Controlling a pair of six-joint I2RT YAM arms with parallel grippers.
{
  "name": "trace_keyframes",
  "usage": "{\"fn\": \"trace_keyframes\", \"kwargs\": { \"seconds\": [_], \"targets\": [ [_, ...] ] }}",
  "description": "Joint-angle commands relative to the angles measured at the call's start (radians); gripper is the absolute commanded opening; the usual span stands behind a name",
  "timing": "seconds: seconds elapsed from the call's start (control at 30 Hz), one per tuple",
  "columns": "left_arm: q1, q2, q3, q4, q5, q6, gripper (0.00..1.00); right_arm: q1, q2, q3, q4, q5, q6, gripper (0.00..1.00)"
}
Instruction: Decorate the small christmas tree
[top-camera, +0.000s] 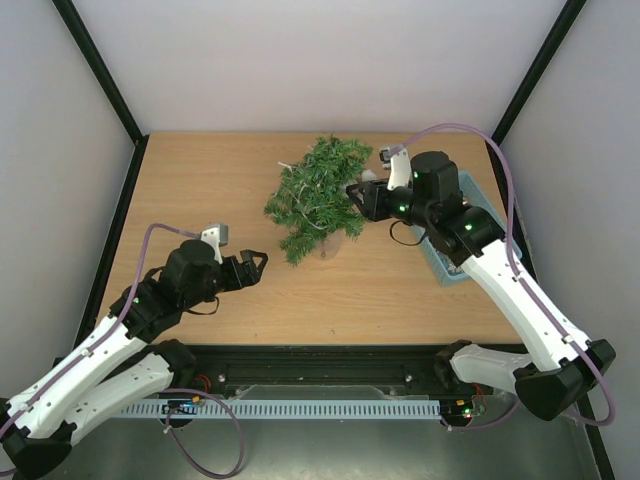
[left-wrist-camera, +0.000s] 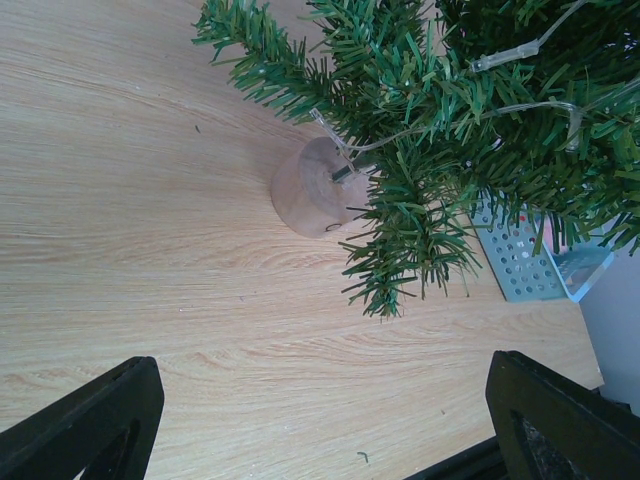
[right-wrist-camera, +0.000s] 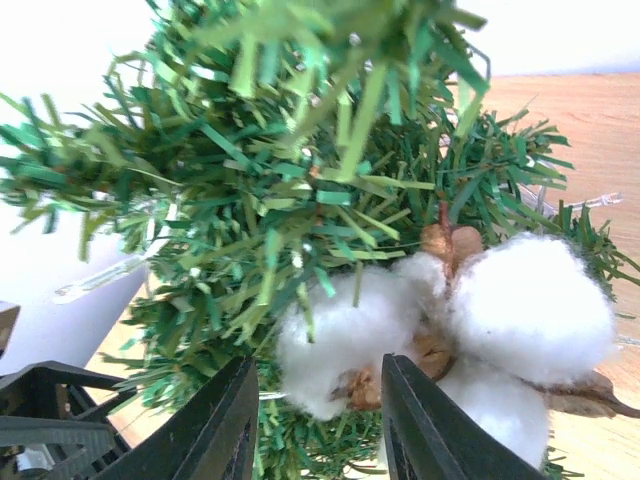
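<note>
Where the pale wooden desk (top-camera: 200, 180) carries it, the small dark-green artificial christmas tree (top-camera: 320, 195) is stood near the middle on a round brownish wooden base (left-wrist-camera: 312, 190), with a light-blue perforated plastic basket (top-camera: 447, 268) near it on the right. The jaws of the left arm (top-camera: 150, 300) are held spread wide and empty, apart from the tree. The jaws of the right arm (top-camera: 500, 260) are set partly apart around a fluffy white cotton-boll ornament (right-wrist-camera: 530, 300) pushed among the branches; whether it is pinched cannot be told. If only loosely lodged, the boll could be dragged out on withdrawal, and the tree could be tipped by a snagged branch.
</note>
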Motion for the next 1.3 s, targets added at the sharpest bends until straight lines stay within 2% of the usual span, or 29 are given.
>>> {"fn": "trace_keyframes", "kwargs": {
  "seconds": [0.0, 0.2, 0.33, 0.47, 0.57, 0.67, 0.73, 0.8, 0.97, 1.17, 1.27],
  "targets": [
    [0.005, -0.01, 0.021, -0.013, -0.013, 0.004, 0.91, 0.005, -0.043, 0.049, -0.009, -0.032, 0.014, 0.37],
    [0.006, -0.013, 0.017, -0.014, -0.016, 0.002, 0.91, 0.005, -0.054, 0.095, -0.04, -0.052, 0.024, 0.44],
    [0.005, -0.016, 0.018, -0.014, -0.014, 0.001, 0.91, 0.004, -0.044, 0.132, -0.133, 0.081, 0.032, 0.45],
    [0.005, -0.022, 0.011, -0.016, -0.017, 0.002, 0.91, 0.0, -0.004, 0.171, -0.259, 0.243, 0.033, 0.5],
    [0.005, -0.025, 0.007, -0.018, -0.016, 0.001, 0.91, -0.009, 0.011, 0.168, -0.282, 0.271, 0.036, 0.5],
    [0.006, -0.033, 0.005, -0.019, -0.017, 0.002, 0.91, -0.021, 0.021, 0.142, -0.256, 0.237, 0.037, 0.5],
    [0.005, -0.036, 0.004, -0.02, -0.019, 0.001, 0.91, -0.03, 0.033, 0.12, -0.226, 0.199, 0.037, 0.47],
    [0.006, -0.038, 0.003, -0.024, -0.019, 0.002, 0.91, -0.036, 0.043, 0.1, -0.189, 0.17, 0.041, 0.39],
    [0.005, -0.046, 0.006, -0.032, -0.023, 0.002, 0.91, -0.042, 0.075, 0.081, -0.106, 0.066, 0.052, 0.34],
    [0.005, -0.045, 0.015, -0.037, -0.029, 0.005, 0.91, -0.042, 0.125, 0.119, -0.083, 0.023, 0.048, 0.18],
    [0.005, -0.043, 0.018, -0.036, -0.03, 0.005, 0.91, -0.042, 0.124, 0.123, -0.075, 0.03, 0.039, 0.16]
  ]
}}
